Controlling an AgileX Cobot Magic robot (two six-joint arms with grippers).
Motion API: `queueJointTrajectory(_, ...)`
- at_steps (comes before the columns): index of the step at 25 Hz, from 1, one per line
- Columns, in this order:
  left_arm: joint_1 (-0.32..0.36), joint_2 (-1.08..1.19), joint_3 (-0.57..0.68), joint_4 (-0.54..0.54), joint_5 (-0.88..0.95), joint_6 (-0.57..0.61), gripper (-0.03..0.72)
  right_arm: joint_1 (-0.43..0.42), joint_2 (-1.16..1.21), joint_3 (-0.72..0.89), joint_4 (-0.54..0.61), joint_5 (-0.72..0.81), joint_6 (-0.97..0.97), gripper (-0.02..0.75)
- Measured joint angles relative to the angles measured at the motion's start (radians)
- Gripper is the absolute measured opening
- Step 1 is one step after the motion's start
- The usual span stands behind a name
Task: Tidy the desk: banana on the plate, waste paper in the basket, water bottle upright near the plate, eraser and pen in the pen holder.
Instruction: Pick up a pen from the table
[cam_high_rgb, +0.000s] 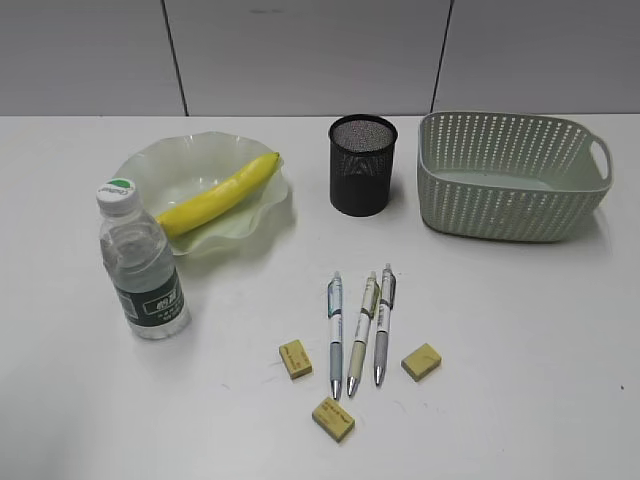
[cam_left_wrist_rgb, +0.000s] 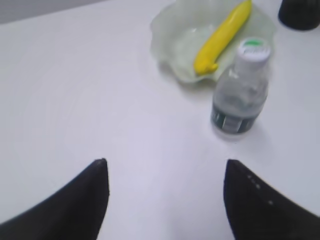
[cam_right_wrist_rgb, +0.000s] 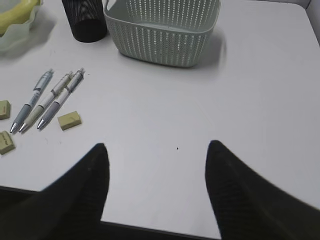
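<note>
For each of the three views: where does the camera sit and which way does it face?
Exterior: raised in front of the desk, slanting down; no robot visible.
Left wrist: above the left pincer, open, facing bottle and banana.
Right wrist: above the right pincer, open, facing basket and pens.
Both wrist views share the plate.

Both wrist views show matte black, broad, tapering fingers (cam_left_wrist_rgb: 75, 205) with rounded tips; the right pair (cam_right_wrist_rgb: 240, 195) bears a fine textured surface.
</note>
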Motion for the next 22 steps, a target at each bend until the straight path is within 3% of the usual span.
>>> queueJointTrajectory(4, 0.000, -0.301, -0.001, 0.001, 0.260, 0.000, 0.503, 0.000, 0.008, -0.005, 0.006, -0.017, -0.004, 0.483)
queueJointTrajectory(8, 0.000, -0.505, -0.002, -0.005, 0.353, 0.000, 0.499, 0.000, 0.119, -0.032, 0.071, -0.108, -0.075, 0.483)
queueJointTrajectory(15, 0.001, -0.529, 0.044, -0.062, 0.273, 0.004, 0.480, 0.000, 0.489, -0.043, 0.267, -0.250, -0.176, 0.418)
queueJointTrajectory(22, 0.001, -0.517, 0.066, -0.101, 0.208, 0.020, 0.394, 0.007, 0.957, -0.083, 0.508, -0.366, -0.329, 0.385)
